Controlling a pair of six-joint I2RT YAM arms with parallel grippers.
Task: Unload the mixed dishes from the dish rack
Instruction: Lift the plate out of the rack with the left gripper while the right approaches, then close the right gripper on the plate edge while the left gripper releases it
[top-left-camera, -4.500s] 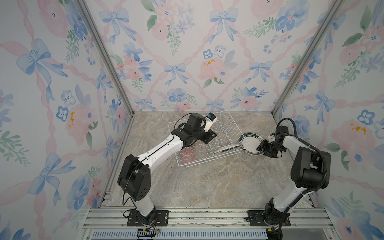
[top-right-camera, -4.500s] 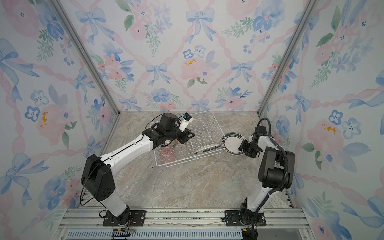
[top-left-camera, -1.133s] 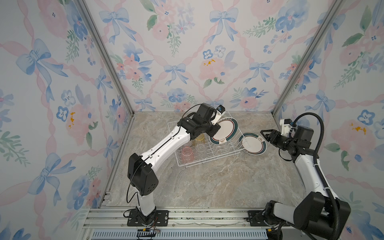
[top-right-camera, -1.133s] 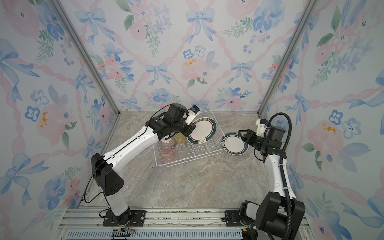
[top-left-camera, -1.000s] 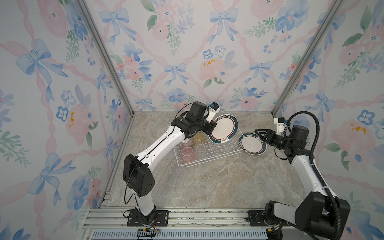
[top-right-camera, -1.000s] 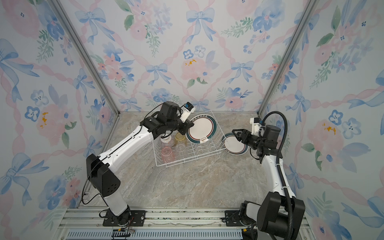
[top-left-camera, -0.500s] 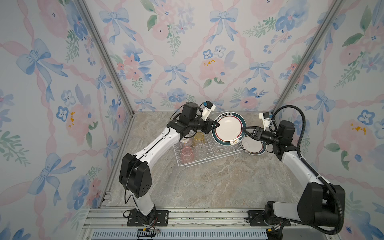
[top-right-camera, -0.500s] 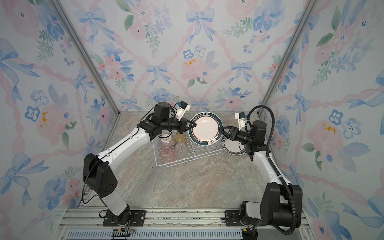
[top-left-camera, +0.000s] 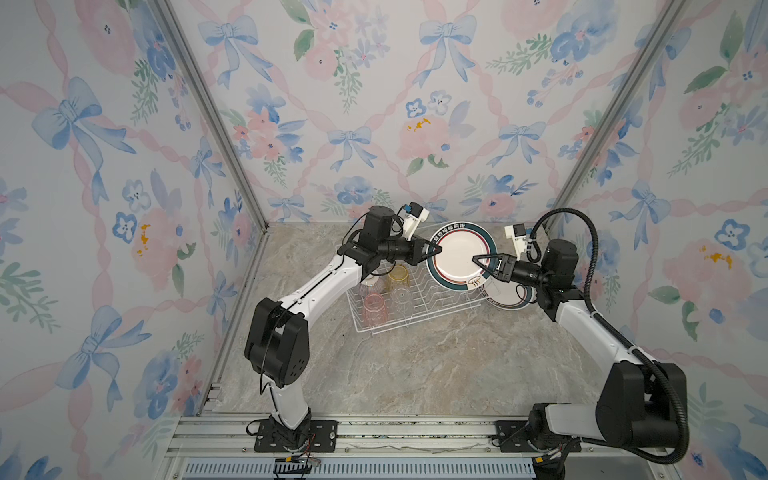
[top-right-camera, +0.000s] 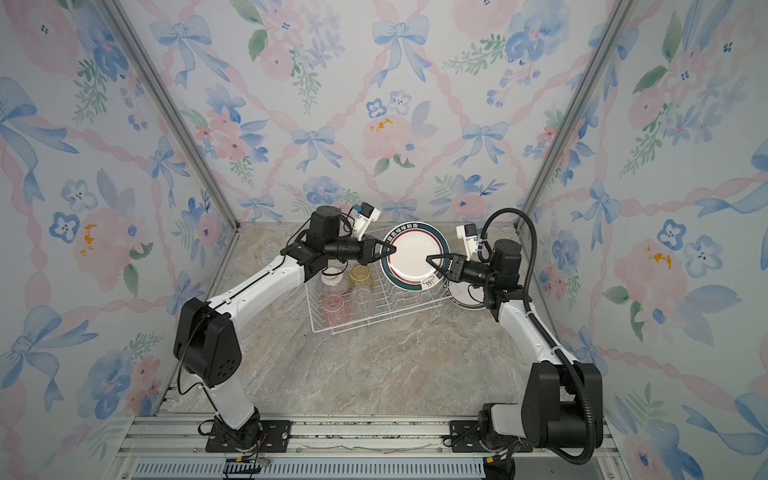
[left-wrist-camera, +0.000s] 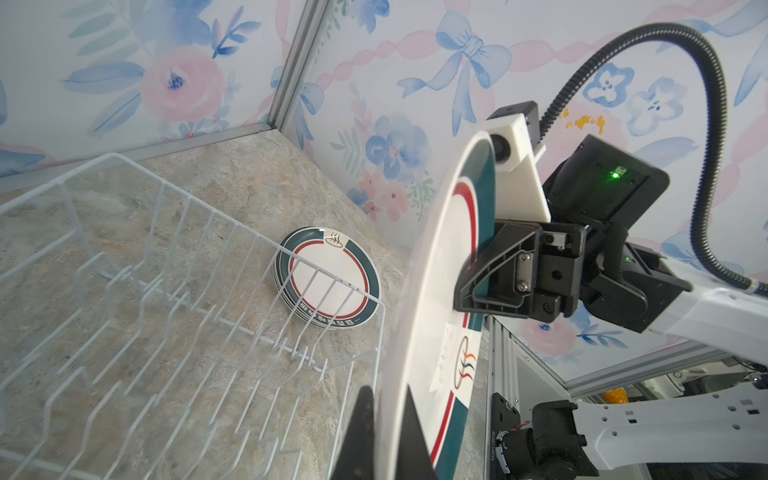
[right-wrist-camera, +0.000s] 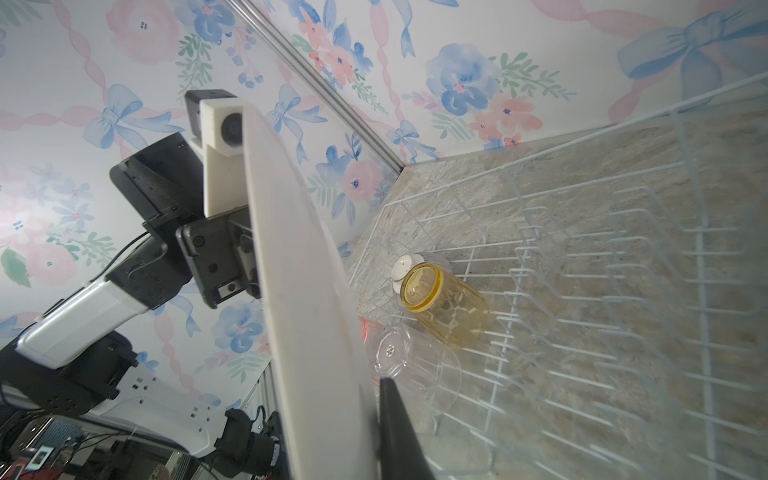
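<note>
Top views: plate (top-left-camera: 459, 253) is raised over the prong end of the dish rack (top-left-camera: 415, 322), its face to the camera. The left hand (top-left-camera: 436, 250) is closed on one rim and the right hand (top-left-camera: 478, 260) on the opposite rim. A plate stack (top-left-camera: 511, 300) lies on the counter (top-left-camera: 415, 374) just beside the rack.
Left wrist: both left fingers pinch the plate (left-wrist-camera: 436, 291) at its rim, a shallow bite.
Right wrist: one right finger presses on the plate (right-wrist-camera: 299, 270), the other is hidden behind it. Yellow tumbler (right-wrist-camera: 444, 307) and clear tumbler (right-wrist-camera: 407, 361) sit in the rack below.
Risk, double grip: if the arms move out of sync, the plate likely twists or slips.
Risk, release: if the left hand lets go before the right pinch is firm, the plate could drop onto the glasses.
</note>
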